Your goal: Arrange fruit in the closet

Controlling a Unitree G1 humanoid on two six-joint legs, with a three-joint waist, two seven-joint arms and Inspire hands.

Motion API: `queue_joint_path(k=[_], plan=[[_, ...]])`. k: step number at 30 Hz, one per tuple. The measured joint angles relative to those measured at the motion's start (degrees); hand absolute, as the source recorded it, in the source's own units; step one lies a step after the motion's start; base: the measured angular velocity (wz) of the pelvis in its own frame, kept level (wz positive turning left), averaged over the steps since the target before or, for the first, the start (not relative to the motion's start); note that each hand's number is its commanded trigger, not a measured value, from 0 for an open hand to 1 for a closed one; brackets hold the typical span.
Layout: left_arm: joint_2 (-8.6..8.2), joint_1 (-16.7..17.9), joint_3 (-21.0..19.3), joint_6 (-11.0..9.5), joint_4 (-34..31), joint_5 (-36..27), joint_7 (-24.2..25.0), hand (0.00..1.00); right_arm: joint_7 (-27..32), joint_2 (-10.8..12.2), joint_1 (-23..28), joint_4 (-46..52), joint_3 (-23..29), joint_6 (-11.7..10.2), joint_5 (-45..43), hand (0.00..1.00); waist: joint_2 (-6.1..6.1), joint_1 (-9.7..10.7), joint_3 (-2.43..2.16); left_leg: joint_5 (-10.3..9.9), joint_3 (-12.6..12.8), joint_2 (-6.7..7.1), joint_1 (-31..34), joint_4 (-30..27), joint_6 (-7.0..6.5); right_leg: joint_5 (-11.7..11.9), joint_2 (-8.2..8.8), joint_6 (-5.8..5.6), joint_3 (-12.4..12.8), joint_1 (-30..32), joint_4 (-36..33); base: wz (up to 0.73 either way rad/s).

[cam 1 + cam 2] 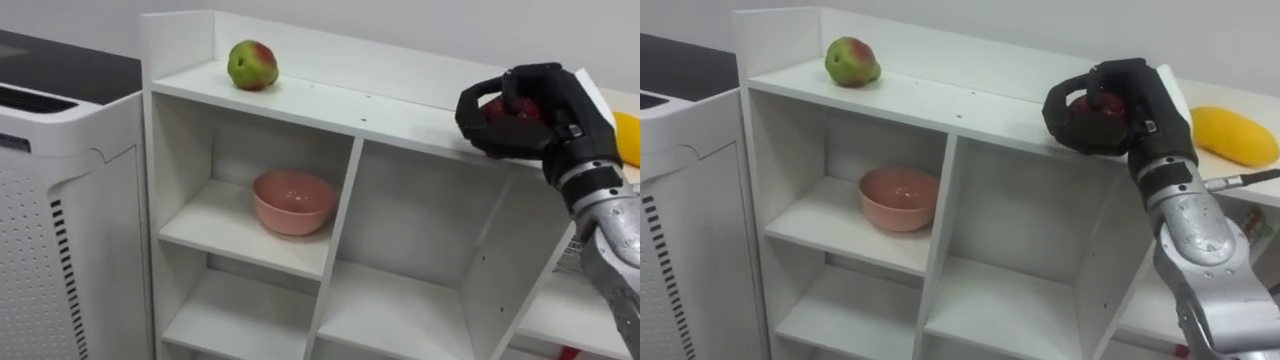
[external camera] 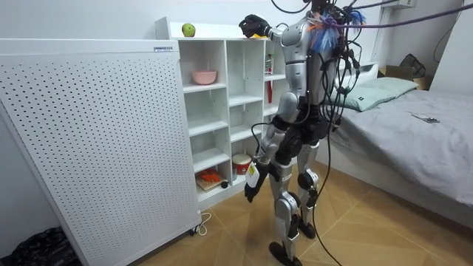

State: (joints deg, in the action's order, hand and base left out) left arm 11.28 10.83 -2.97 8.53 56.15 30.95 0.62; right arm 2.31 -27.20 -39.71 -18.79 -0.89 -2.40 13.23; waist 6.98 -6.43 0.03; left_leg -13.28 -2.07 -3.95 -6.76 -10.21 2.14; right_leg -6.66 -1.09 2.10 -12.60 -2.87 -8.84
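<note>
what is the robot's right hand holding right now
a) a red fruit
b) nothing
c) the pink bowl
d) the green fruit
a: the right hand is curled round a red fruit at the front edge of the shelf top, while the green fruit lies apart at the far left of that top and the pink bowl sits in a compartment below.

Fruit point(image 1: 252, 65) lies left on the closet top point(image 1: 345, 105), a bowl point(image 1: 292, 200) shelved just below.
</note>
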Motion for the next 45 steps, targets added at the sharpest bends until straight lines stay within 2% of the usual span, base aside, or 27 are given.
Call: queue_joint_path(k=[7,9,13,16,20,23,24,28,29,30,31,32,33,35,39,41,44,45], plan=[[0.22,-0.9,0.0,-0.3,0.0,-0.1,0.0,0.00,0.0,0.0,0.2,0.2,0.0,-0.9,0.6,1.00,0.00,0.3,0.14,0.0,0.3,-0.10,0.0,0.6,-0.01,0.0,-0.09,-0.04,0.2,0.0,0.2,0.00],[0.23,-1.2,0.0,-0.3,0.0,-0.1,-0.2,0.00,0.0,0.0,0.7,1.3,0.1,-0.6,3.4,1.00,-0.04,0.5,0.17,0.0,0.3,-0.10,0.0,0.6,-0.02,0.0,-0.09,-0.05,0.3,0.0,0.2,0.00],[0.35,-1.1,-0.1,-0.3,0.0,-1.6,-1.2,0.00,-1.7,0.2,4.5,6.4,0.8,0.2,11.7,1.00,-0.13,1.1,0.21,0.0,0.4,-0.10,-0.1,0.5,-0.02,-0.1,-0.14,-0.07,0.9,0.0,0.2,0.00],[0.31,-1.1,-0.1,-0.2,0.2,-2.2,-1.7,0.00,-3.6,0.7,8.6,11.6,1.2,1.9,17.6,1.00,-0.66,1.3,0.27,0.0,1.0,-0.20,-0.3,0.6,-0.04,0.0,-0.17,-0.08,1.3,0.0,0.2,-0.05],[-0.41,-0.7,0.5,0.0,1.8,-2.1,-2.8,0.00,-5.9,3.7,15.3,18.9,1.2,3.2,23.0,1.00,-2.46,1.7,-0.19,-0.1,1.4,-0.24,-0.6,0.8,-0.15,0.0,-0.26,-0.09,1.5,0.0,0.0,-0.06],[-0.96,0.1,1.0,0.2,1.8,-2.1,-3.7,0.00,-8.4,5.8,20.5,22.4,1.1,5.1,26.9,1.00,-3.39,1.8,-0.37,-0.1,1.8,-0.30,-0.8,1.1,-0.16,0.0,-0.31,-0.09,1.5,0.0,-0.1,-0.05],[-1.21,0.3,1.0,0.3,1.9,-2.0,-4.2,0.00,-9.2,6.7,22.2,23.4,1.0,5.7,27.4,1.00,-3.78,1.7,-0.25,-0.1,1.9,-0.30,-0.8,1.1,-0.17,0.0,-0.31,-0.09,1.6,0.1,-0.3,-0.04],[-1.15,0.9,1.1,0.3,2.0,-2.2,-5.5,0.00,-11.7,7.4,25.1,23.8,-1.4,6.2,30.3,1.00,-4.06,1.3,-0.26,-0.1,2.2,-0.30,-0.2,0.9,-0.17,-0.1,-0.46,0.04,2.8,1.1,-0.8,-0.07],[-1.14,1.1,1.6,0.3,2.0,-2.2,-5.5,0.00,-12.5,7.7,26.1,23.8,-2.9,6.2,32.2,1.00,-4.08,1.1,-0.45,-0.1,2.4,-0.31,0.2,0.7,-0.16,-0.1,-0.50,0.04,3.0,1.5,-0.9,-0.14],[-1.17,1.1,2.4,0.3,2.0,-2.2,-5.5,0.00,-13.5,8.5,26.7,23.5,-4.3,6.2,33.7,1.00,-4.12,1.0,-0.43,-0.1,3.0,-0.36,0.2,0.6,-0.16,0.0,-0.60,0.10,3.2,1.9,-1.0,-0.16],[-1.17,1.2,2.8,0.3,2.0,-2.2,-5.5,0.00,-13.9,9.0,26.9,23.2,-5.0,6.2,34.3,1.00,-4.34,0.9,-0.28,-0.1,3.1,-0.38,0.3,0.5,-0.16,0.0,-0.59,0.12,3.2,2.0,-1.0,-0.13],[-1.12,1.1,3.8,0.3,2.0,-2.3,-5.5,0.00,-15.1,9.9,27.6,22.4,-6.2,6.2,35.5,1.00,-4.40,0.9,-0.33,-0.1,3.1,-0.36,0.5,0.4,-0.16,0.0,-0.52,0.12,3.1,2.1,-1.0,0.00],[-1.13,1.0,4.5,0.2,2.0,-2.3,-5.5,0.00,-16.1,10.3,28.0,20.7,-7.3,6.2,36.4,1.00,-4.27,1.1,-0.61,-0.1,3.1,-0.31,1.1,0.3,-0.17,0.0,-0.42,0.10,3.1,2.7,-1.0,0.03],[-1.14,0.2,5.6,0.3,2.5,-2.5,-5.6,0.00,-16.7,11.8,28.0,16.5,-8.7,5.8,36.4,1.00,-4.08,1.2,-0.74,-0.1,3.1,-0.20,2.3,-0.4,-0.17,0.1,-0.13,0.07,2.8,3.3,-1.1,0.08],[-1.42,-2.2,7.9,0.2,3.6,-3.9,-5.7,0.00,-17.0,14.5,28.9,8.2,-10.9,6.0,36.6,1.00,-4.37,0.8,-0.55,-0.1,3.3,0.09,5.2,-1.5,-0.26,0.2,0.33,-0.03,2.4,6.2,-2.2,0.01],[-1.83,-4.0,9.3,0.2,5.7,-4.5,-6.0,0.00,-17.9,16.0,28.4,0.9,-10.9,5.9,42.1,1.00,-5.32,0.8,-0.03,0.1,3.1,0.49,7.8,-2.6,-0.50,0.3,1.00,-0.01,1.9,8.5,-3.2,0.08],[-1.87,-5.7,10.3,-0.3,6.2,-6.4,-6.5,0.00,-17.9,16.0,26.6,-9.6,-10.5,5.8,46.4,1.00,-6.40,0.9,0.52,-0.1,3.3,1.02,12.6,-5.3,-0.85,0.0,2.01,-0.17,1.4,13.1,-5.8,0.09],[-1.89,-6.1,10.9,-0.3,6.2,-6.7,-6.5,0.00,-17.7,16.2,25.9,-12.8,-9.8,5.8,47.8,1.00,-7.05,0.8,0.92,-0.2,3.3,1.31,14.4,-6.4,-0.92,0.0,2.39,-0.18,1.5,15.0,-7.0,0.00]])
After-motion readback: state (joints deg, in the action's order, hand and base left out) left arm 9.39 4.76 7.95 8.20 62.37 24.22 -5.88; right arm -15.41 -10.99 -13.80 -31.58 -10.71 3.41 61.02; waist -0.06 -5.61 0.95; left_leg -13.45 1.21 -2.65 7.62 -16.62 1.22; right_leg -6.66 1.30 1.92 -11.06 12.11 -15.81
